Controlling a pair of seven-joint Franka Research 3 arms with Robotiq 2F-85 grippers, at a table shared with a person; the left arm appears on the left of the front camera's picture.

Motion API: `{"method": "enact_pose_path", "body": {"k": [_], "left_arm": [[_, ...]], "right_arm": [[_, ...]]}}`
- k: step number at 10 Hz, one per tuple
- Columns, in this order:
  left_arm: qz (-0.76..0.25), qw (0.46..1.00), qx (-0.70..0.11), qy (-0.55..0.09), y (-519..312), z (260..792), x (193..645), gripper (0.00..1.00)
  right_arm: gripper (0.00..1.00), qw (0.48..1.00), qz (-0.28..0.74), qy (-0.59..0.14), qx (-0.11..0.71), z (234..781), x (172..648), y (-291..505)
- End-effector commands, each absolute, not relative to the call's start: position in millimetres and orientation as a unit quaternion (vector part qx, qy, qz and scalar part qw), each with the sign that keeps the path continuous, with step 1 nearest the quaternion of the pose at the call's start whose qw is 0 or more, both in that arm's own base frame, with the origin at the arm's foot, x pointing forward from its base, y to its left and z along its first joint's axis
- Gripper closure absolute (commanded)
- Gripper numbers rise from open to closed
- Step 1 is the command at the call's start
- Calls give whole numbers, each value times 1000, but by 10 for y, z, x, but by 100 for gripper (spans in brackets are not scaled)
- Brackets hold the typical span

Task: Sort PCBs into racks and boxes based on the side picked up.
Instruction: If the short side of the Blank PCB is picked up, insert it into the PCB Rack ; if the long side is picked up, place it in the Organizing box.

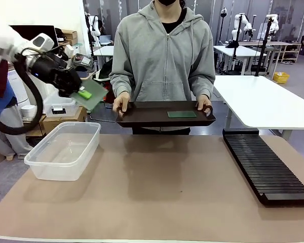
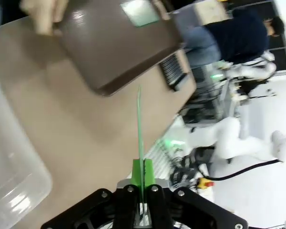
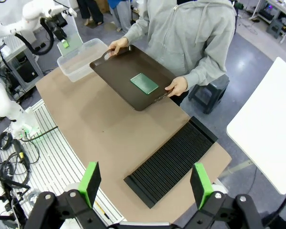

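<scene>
Right end effector (image 3: 145, 183) hangs wide and empty above the black slotted rack (image 3: 174, 160). Left end effector (image 1: 84, 93) pinches one PCB (image 1: 96, 93) by its edge. The board juts straight out from the pads, thin, dull green, tilted. Clear tub (image 1: 66, 124) lies just below it, slightly nearer. Far side: second PCB (image 1: 182, 114) flat on the person's brown tray (image 1: 147, 112).

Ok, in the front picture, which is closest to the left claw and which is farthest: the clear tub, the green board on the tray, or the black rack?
1. Clear tub, just below the left claw, on the table's left.
2. Green board on the person's tray, middle, far side.
3. Black rack, far over on the right.
</scene>
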State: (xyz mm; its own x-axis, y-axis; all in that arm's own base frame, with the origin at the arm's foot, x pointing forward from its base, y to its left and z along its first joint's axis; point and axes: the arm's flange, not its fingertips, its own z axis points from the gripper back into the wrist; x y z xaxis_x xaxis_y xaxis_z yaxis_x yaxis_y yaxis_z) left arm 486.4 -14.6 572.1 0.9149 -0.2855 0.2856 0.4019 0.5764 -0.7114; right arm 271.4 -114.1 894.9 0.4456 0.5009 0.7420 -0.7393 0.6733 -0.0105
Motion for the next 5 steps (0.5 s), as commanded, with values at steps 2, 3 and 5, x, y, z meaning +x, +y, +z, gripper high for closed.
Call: {"method": "enact_pose_path", "body": {"k": [2, 3, 5], "left_arm": [[-197, 947, -252, -36, -31, 5879, 5039, 97], [-187, 963, -193, -29, -27, 5847, 5052, 97], [-178, 975, -132, -20, 4, 5594, 5097, 97]], "right_arm": [[0, 833, 375, -374, 161, 8955, 2705, -1123], [0, 833, 375, -374, 161, 8955, 2705, -1123], [0, 833, 375, -374, 161, 8955, 2705, -1123]]}}
